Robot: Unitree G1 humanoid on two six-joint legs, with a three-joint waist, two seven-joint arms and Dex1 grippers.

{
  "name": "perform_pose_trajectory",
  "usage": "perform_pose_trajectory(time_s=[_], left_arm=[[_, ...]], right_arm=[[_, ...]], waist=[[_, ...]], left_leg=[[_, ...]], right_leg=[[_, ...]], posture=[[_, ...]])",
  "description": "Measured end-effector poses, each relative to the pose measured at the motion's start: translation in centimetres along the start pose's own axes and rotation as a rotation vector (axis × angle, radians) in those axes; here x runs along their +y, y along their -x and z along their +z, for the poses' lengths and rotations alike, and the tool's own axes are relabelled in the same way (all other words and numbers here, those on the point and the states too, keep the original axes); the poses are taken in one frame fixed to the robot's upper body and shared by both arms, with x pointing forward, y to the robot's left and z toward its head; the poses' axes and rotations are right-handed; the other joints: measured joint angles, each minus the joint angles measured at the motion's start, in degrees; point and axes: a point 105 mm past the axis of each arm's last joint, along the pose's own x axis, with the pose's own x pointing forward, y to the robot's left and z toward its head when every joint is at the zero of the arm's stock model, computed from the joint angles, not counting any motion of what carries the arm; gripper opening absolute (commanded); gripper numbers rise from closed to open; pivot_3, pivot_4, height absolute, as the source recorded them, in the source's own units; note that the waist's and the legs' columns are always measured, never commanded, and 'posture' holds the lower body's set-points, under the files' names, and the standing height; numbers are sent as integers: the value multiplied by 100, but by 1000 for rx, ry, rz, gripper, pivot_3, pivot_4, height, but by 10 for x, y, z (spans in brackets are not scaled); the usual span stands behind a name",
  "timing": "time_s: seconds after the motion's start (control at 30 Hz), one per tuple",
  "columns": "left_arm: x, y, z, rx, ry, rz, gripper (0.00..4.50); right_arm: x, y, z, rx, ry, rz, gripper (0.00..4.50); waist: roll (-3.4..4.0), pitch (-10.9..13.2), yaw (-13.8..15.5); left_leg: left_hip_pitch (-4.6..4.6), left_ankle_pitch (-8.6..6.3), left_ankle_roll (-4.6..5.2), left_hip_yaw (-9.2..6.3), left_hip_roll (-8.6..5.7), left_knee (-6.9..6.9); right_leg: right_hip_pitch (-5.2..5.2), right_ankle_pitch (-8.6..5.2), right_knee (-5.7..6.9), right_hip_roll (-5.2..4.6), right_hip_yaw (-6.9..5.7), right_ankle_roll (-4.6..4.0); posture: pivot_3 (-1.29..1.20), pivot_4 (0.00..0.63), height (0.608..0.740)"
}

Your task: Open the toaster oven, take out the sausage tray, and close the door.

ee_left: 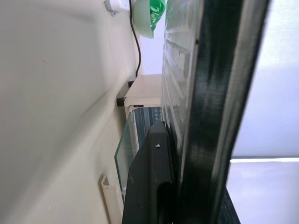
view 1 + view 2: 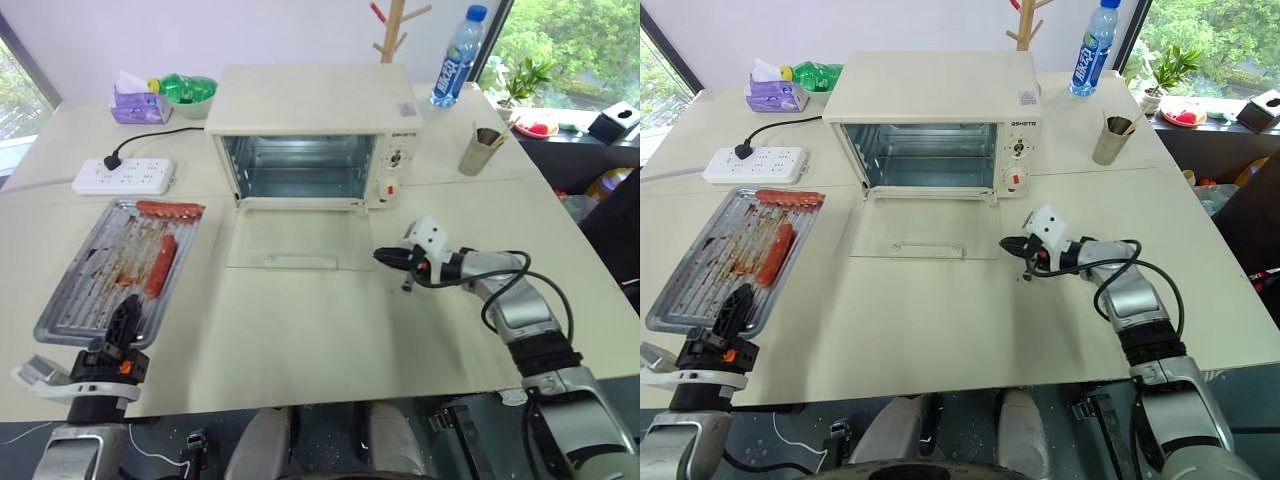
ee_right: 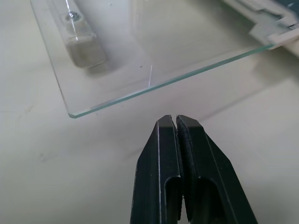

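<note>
Your right gripper [image 3: 177, 122] has its jaws pressed flat together on nothing, poised just off the near right corner of the door [image 2: 290, 238], which lies folded down flat on the surface [image 2: 330, 330]; in the right wrist view you see only that glass corner and one end of the bar handle [image 3: 79, 39], the rest being cut off. Your left gripper [image 2: 122, 318] is also clenched, at the near edge of the sausage tray [image 2: 75, 300]; the left wrist view suggests the tray's rim is pinched between the jaws, but it is so close and edge-on that you can hardly make out the contact. The tray sits out on the surface, left of the toaster oven [image 2: 310, 110], with a few red sausages [image 2: 160, 265] towards its far and right side; part of its near edge is hidden behind your left gripper. The oven stands open, its cavity empty. Behind the tray lies a white power strip [image 2: 125, 176], and further back a tissue pack [image 2: 138, 103], partly hiding a green bottle [image 2: 188, 87] in a bowl. To the oven's right stand a water bottle [image 2: 456, 55] and a metal cup [image 2: 482, 150].
</note>
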Motion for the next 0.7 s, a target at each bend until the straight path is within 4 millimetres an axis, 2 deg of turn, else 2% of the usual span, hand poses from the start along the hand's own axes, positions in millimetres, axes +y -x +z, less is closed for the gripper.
perform_pose_trajectory(time_s=[0.1,0.17,0.23,0.33,0.4,0.43,0.53,0.63,0.7], left_arm=[[-1,0,3,-7,-10,1,0],[-1,-1,3,-5,-16,3,0],[-2,-1,3,-1,-22,3,0],[-1,0,3,1,-25,8,0],[-1,1,4,2,-30,13,0],[-1,1,4,4,-33,15,0],[-2,-1,3,17,-42,11,0],[-3,-3,1,39,-53,7,0],[-4,-4,0,59,-64,3,0]], right_arm=[[4,-4,3,-12,-14,12,127],[6,-5,15,-56,-61,24,643],[-1,-2,41,-131,-90,19,1396],[-15,11,85,-243,-60,-22,1396],[-14,17,99,-270,-31,-21,1396],[-10,19,99,-267,-28,-9,1396],[2,22,80,-222,-58,26,1396],[10,24,67,-186,-79,56,2210],[11,28,66,-174,-59,63,3112]], waist=[[0,0,0],[2,2,-3],[5,4,-10],[4,4,2],[-9,-4,21],[-11,-5,31],[-10,-5,29],[-6,-2,-4],[-6,-2,-13]], left_leg=[[0,0,0,-1,0,-1],[-1,0,0,-3,0,-1],[-1,0,0,-2,1,-1],[-1,-2,1,-3,1,-4],[-2,-6,2,-10,1,-5],[-3,-9,1,-11,1,-5],[-5,-11,1,-5,-3,-2],[-2,-11,1,2,-1,3],[0,-12,0,4,3,1]], right_leg=[[0,0,0,1,0,0],[-1,0,0,1,0,0],[-3,0,0,1,1,0],[-3,-1,0,1,0,1],[-2,-4,-1,1,-4,5],[-2,-5,-2,1,-4,6],[-2,-5,-4,-4,-2,6],[-2,-4,-3,-4,0,5],[-2,-4,-3,-3,-1,5]], posture=[[0,150,740],[0,150,740],[0,150,740],[0,150,740],[0,150,740],[0,150,740],[0,150,740],[0,150,740],[0,150,740]])
